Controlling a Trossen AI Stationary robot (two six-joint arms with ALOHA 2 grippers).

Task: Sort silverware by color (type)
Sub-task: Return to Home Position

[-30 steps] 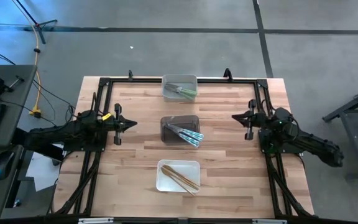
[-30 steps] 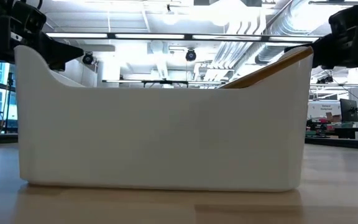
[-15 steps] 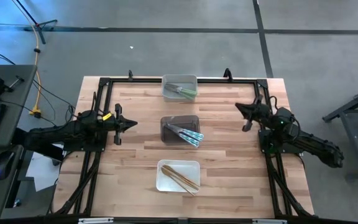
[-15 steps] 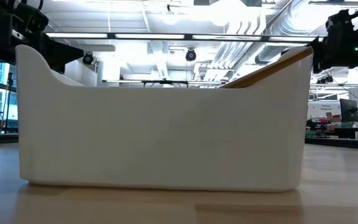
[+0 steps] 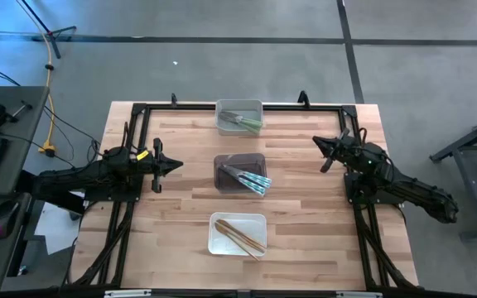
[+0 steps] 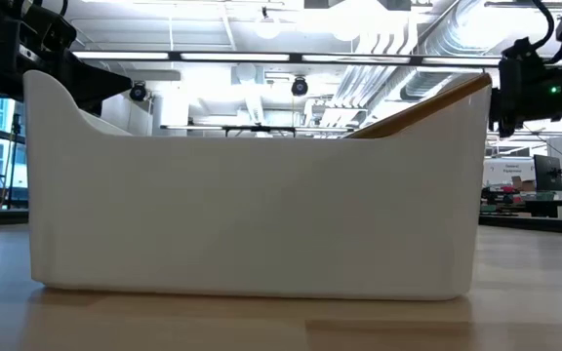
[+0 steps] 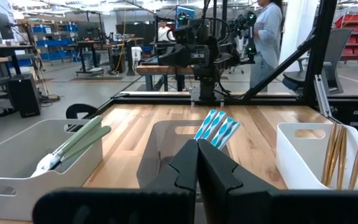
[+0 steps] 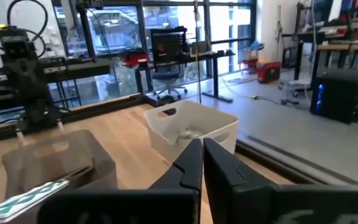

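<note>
The light wooden worktop (image 5: pixel 172 232) carries 3 rectangular bins in a line down its middle, and all the silverware lies in them by colour. The olive green utensils (image 5: pixel 245 122) lie in the pale grey translucent bin (image 5: pixel 219 116) at the far end. The pale blue patterned knives (image 5: pixel 251 178) rest in the dark smoky bin (image 5: pixel 226 161) in the centre, their handles leaning over one rim. The tan wood-coloured utensils (image 5: pixel 240 234) lie aslant in the white plastic bin (image 5: pixel 219 240) at the near end; in the low view 1 tan handle juts above that bin's rim.

The left claw (image 5: pixel 175 165) hangs over the worktop's left side, level with the dark bin and well apart from it, its 2 dark fingers (image 7: pixel 185 165) pressed together on nothing. The right claw (image 5: pixel 318 142) hangs over the right side, well apart from the bins, fingers likewise together and empty.

Beyond the worktop a person in a pale shirt (image 7: pixel 269 31) stands.
</note>
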